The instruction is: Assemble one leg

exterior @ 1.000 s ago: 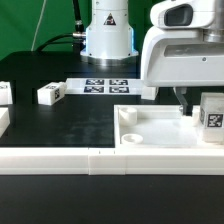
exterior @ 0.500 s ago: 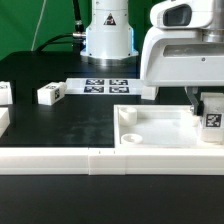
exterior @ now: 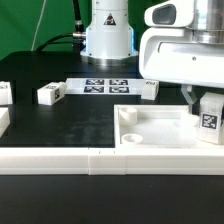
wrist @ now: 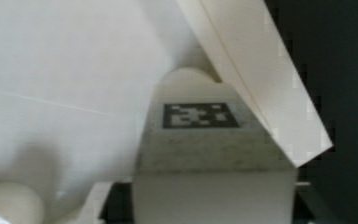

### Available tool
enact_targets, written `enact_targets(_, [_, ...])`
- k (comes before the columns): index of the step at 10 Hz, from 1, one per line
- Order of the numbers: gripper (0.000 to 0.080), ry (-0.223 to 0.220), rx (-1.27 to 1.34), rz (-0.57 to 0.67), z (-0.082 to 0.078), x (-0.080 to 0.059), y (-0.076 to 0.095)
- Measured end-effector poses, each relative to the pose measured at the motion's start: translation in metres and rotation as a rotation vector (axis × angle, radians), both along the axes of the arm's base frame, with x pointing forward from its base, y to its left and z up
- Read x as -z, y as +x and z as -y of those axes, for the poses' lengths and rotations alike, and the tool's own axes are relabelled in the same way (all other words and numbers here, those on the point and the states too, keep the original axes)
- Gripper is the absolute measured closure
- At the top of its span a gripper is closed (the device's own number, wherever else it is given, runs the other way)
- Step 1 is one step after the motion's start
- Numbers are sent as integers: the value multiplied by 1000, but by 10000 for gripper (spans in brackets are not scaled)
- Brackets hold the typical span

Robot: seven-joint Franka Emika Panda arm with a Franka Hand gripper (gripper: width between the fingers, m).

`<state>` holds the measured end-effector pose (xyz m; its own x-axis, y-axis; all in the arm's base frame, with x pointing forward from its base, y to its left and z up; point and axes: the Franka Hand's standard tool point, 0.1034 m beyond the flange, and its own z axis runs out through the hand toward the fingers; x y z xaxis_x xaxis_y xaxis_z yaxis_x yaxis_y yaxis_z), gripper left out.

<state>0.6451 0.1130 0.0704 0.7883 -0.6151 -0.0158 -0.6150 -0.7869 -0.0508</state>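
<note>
Filling most of the exterior view, the black table [exterior: 60, 125] carries everything else, with a long white rail [exterior: 60, 161] running along its near edge. On the exterior view's right sits the large white square top [exterior: 160, 128], tray-like, with a round hole [exterior: 129, 136] visible in its near corner on the side toward the view's left. Above it looms the arm's white wrist housing [exterior: 180, 50], while the arm's base [exterior: 107, 30] stands at the back of the table. Just in front of that base lies the marker board [exterior: 105, 87], flat, with its two rows of tags facing up. Well apart from the top, toward the exterior view's left, a loose white block [exterior: 50, 94] with a tag rests on the table, and another white part [exterior: 5, 93] is cut off at the frame edge. At the near right corner of the top, the gripper [exterior: 208, 112] is clamped on the leg [exterior: 209, 122], which stands roughly upright with its tag facing the camera, its lower end at or just above the tray's surface; contact there cannot be judged. In the wrist view the leg [wrist: 202, 150] shows close up, tag [wrist: 197, 115] clearly legible, with a dark-padded finger [wrist: 256, 70] on each side of it and the top's pale surface [wrist: 60, 80] behind.
</note>
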Motion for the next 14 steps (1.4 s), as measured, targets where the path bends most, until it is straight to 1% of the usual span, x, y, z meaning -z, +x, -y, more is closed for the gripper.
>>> enact_targets(3, [509, 1, 317, -17, 2, 1, -2])
enact_targets(5, [509, 19, 527, -31, 4, 1, -3])
enact_targets(7, [509, 23, 813, -50, 5, 1, -6])
enact_targets(8, [509, 22, 886, -54, 5, 1, -7])
enact_targets(10, [509, 42, 1092, -79, 4, 1, -8])
enact_targets(11, [509, 53, 1157, -91, 4, 1, -8])
enact_targets(12, [509, 53, 1181, -92, 3, 1, -8])
enact_targets(13, [509, 53, 1148, -89, 3, 1, -8])
enact_targets(14, [432, 53, 1124, -88, 3, 2, -8])
